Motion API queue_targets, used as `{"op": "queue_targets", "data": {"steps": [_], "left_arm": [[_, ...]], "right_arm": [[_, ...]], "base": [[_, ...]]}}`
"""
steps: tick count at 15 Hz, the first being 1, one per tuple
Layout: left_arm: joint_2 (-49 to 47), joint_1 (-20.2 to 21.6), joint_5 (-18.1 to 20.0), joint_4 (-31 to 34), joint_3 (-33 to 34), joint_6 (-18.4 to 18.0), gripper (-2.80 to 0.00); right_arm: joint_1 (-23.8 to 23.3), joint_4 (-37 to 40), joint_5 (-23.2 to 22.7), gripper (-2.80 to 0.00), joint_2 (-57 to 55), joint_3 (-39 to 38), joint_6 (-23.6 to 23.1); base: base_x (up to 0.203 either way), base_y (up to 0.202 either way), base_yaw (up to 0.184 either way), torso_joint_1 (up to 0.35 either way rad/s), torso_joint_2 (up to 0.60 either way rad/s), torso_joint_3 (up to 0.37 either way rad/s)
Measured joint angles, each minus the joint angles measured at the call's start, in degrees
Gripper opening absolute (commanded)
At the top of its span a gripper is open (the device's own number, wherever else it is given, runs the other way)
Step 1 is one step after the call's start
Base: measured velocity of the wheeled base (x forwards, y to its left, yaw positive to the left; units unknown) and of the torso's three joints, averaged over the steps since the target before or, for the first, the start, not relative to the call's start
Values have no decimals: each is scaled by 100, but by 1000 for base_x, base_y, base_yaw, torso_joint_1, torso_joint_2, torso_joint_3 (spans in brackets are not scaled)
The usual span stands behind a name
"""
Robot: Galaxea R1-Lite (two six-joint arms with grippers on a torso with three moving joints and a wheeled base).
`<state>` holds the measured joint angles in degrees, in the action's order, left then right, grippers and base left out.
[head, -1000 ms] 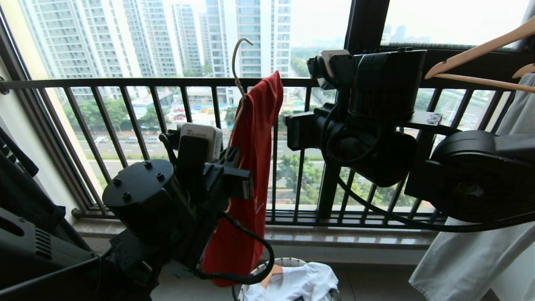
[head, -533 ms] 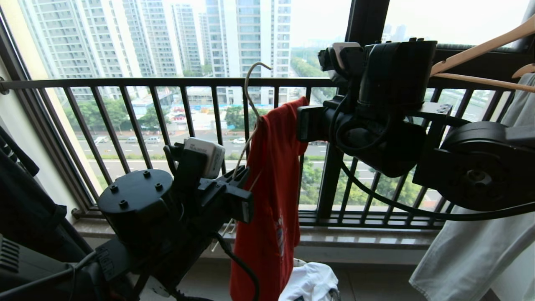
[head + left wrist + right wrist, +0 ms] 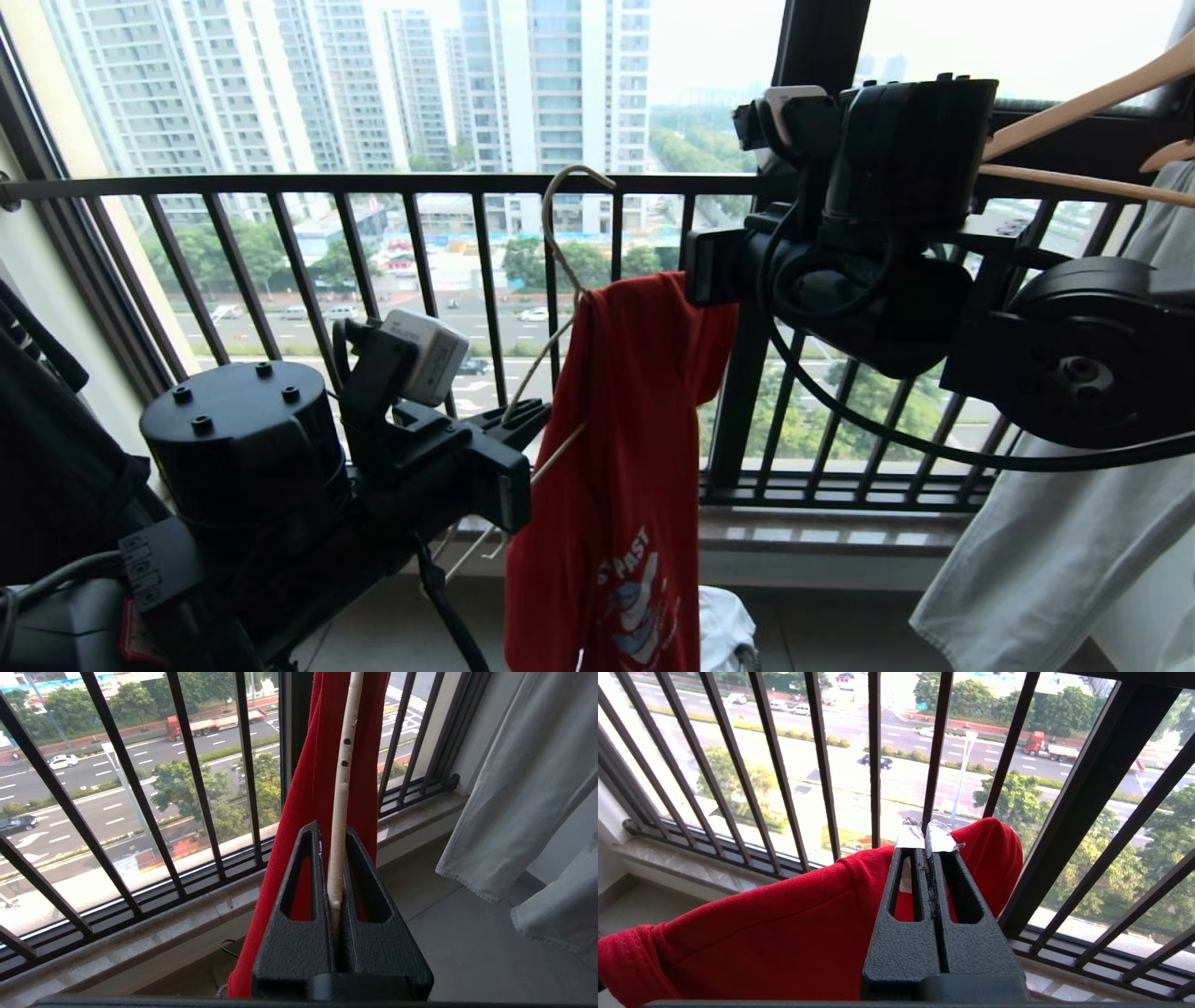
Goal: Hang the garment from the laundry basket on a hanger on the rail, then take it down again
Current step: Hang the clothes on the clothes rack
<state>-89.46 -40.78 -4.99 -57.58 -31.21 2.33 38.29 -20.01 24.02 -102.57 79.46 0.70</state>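
The red short-sleeved T-shirt (image 3: 621, 467) hangs lengthwise downward before the black barred window railing (image 3: 373, 182), its top pinched by the right gripper (image 3: 926, 842) (jaws clamped tight), the left gripper (image 3: 334, 868) clamped on the thin cream-white wire hanger (image 3: 560, 243), hook up.

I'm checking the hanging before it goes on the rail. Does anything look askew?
Yes. The red shirt hangs bunched in one narrow strip beside the tilted hanger, not spread over it. The left gripper is shut on the hanger's wire; the right gripper pinches the shirt's top edge.
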Motion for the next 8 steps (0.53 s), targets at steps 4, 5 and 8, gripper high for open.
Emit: {"op": "queue_targets", "data": {"steps": [4,5,8], "left_arm": [[359,457,933,487,53,198,-280],[423,598,1177,515,70,254,-280],[620,1003,2050,531,169,466,-280]], "right_arm": [[-95,265,-239,-280,128,-24,-2],[-98,280,-261,-280,141,-50,-2],[-106,527,-386,-280,175,-79,25]], "base": [[0,0,0,0,0,0],[0,0,0,0,0,0],[0,0,0,0,0,0]]}}
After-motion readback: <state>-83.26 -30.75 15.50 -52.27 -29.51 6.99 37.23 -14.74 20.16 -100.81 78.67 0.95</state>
